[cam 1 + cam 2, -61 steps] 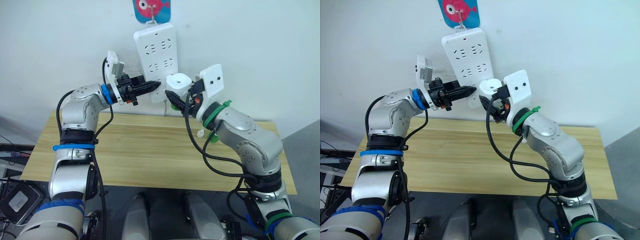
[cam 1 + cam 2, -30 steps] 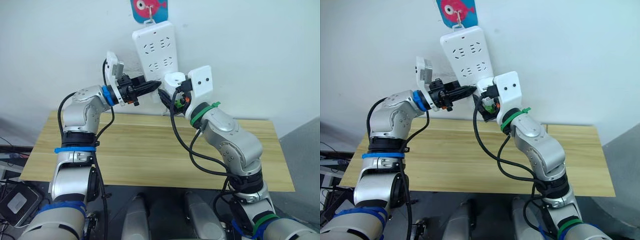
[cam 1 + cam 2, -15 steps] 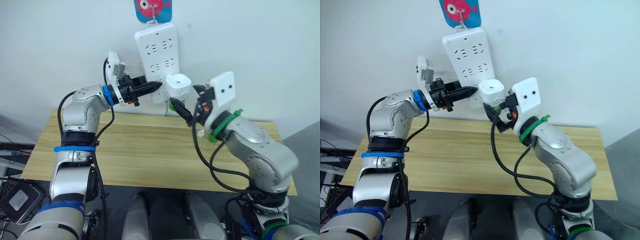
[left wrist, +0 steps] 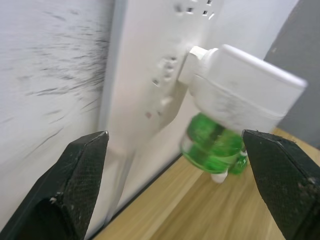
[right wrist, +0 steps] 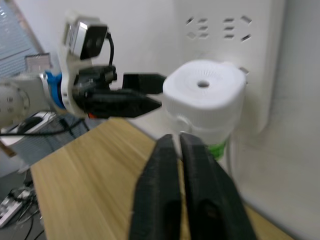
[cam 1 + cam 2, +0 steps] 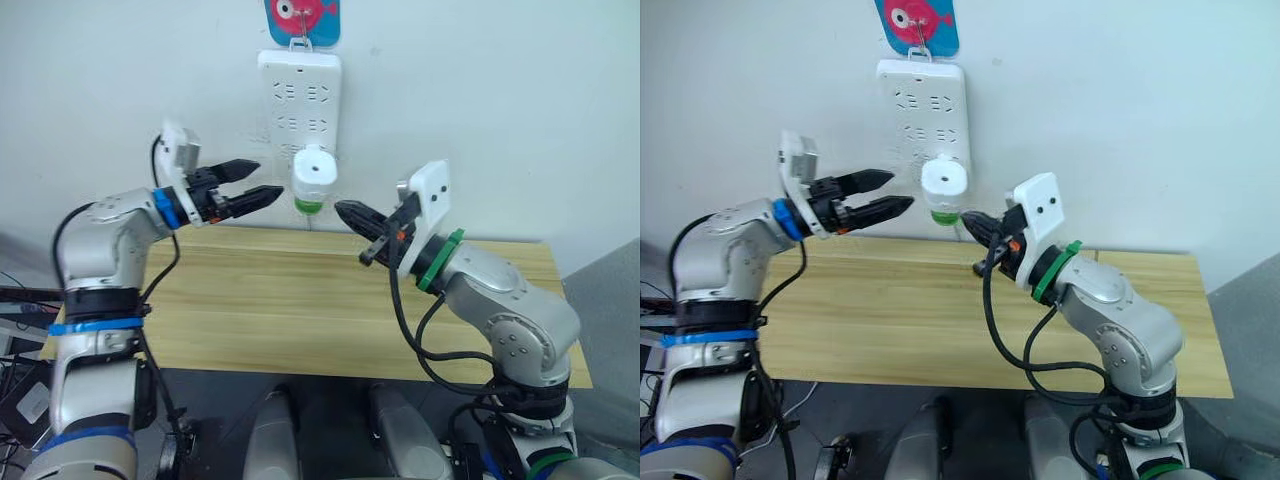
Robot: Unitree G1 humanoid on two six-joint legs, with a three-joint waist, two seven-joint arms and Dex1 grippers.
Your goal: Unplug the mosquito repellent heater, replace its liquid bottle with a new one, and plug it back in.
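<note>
The mosquito repellent heater [image 6: 313, 172] is seated in a lower socket of the white power strip [image 6: 299, 95] hanging on the wall under a pink fish hook [image 6: 302, 17], with a green liquid bottle [image 4: 212, 144] fitted beneath it, above the back edge of the wooden table [image 6: 270, 310]. Neither arm is touching it. The left gripper [image 6: 252, 180] is held just to the heater's left with its two black fingers spread apart and nothing between them. The right gripper [image 6: 352, 214] is seen to the heater's right and a little lower, its fingers pressed together and empty.

The plug appears to be home, so the step in hand is judged to be a clean retreat, or a last press if seating is doubted. Any press is best given straight along the prongs toward the wall, on the white body and not on the bottle, since the strip hangs from a single hook and could swing under a sideways push. The strip's lower edge should be steadied first if force is needed.

Open room is found over the table in front of both grippers and to either side. The wall closes off the back, and the strip's cable runs down near its foot. Withdrawal is therefore best made outward, away from the wall, before the arms are lowered
</note>
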